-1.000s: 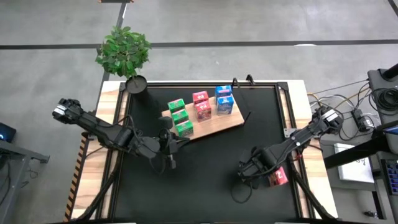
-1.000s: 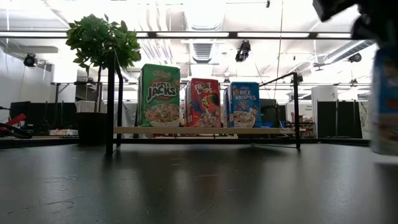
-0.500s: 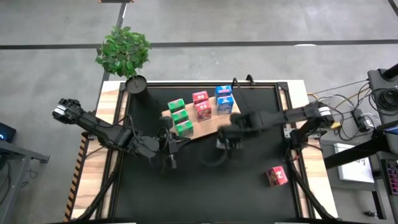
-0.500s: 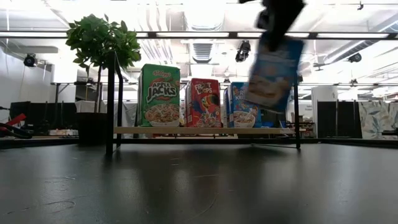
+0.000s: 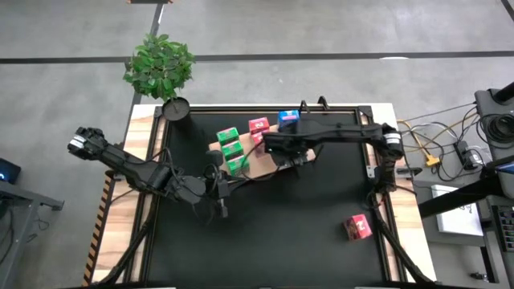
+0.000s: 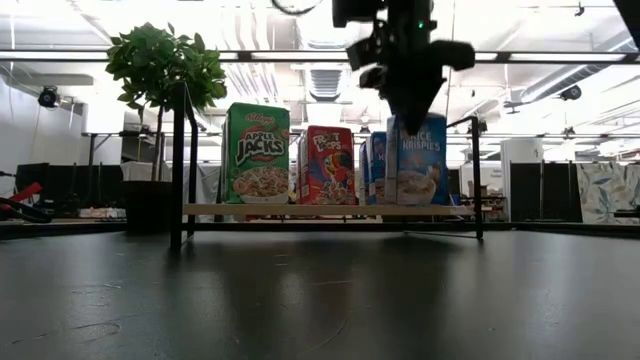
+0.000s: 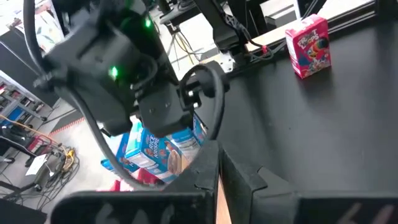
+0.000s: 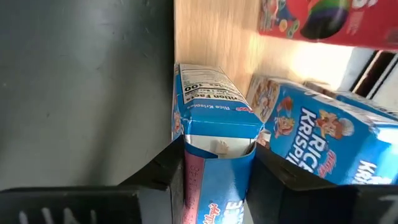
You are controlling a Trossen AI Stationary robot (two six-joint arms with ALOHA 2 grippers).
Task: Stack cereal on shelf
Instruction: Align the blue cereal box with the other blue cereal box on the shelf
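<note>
The shelf (image 5: 303, 159) is a light-wood board raised above the black mat on thin black legs. On it stand three green boxes (image 5: 231, 150), two pink-red boxes (image 5: 260, 136) and blue boxes (image 5: 287, 120). My right gripper (image 5: 286, 152) hangs over the board's near right part, shut on another blue box (image 6: 418, 160). A third pink-red box (image 5: 357, 227) stands on the mat near the right edge and also shows in the left wrist view (image 7: 309, 46). My left gripper (image 5: 218, 191), shut, waits low over the mat by the board's near left corner. My right gripper pinches the blue box's upper end (image 8: 216, 127) between its two fingers (image 8: 158, 171), on opposite faces. It comes from above, pointing down. The box stands upright below the fingers, its base (image 6: 416, 202) at the board's surface beside the other blue boxes; whether it rests there I cannot tell.
A potted plant (image 5: 161, 66) stands at the far left corner. A black frame with thin posts (image 6: 177, 170) runs round the mat. Cables and gear lie beyond the right edge (image 5: 450, 152). The mat's near half (image 5: 265, 241) holds only the pink-red box.
My right gripper has carried the blue box up from the near right of the table, then far and left to the shelf. The box hung tilted on the way and now stands upright by the other blue boxes. The pink-red box stayed on the mat.
</note>
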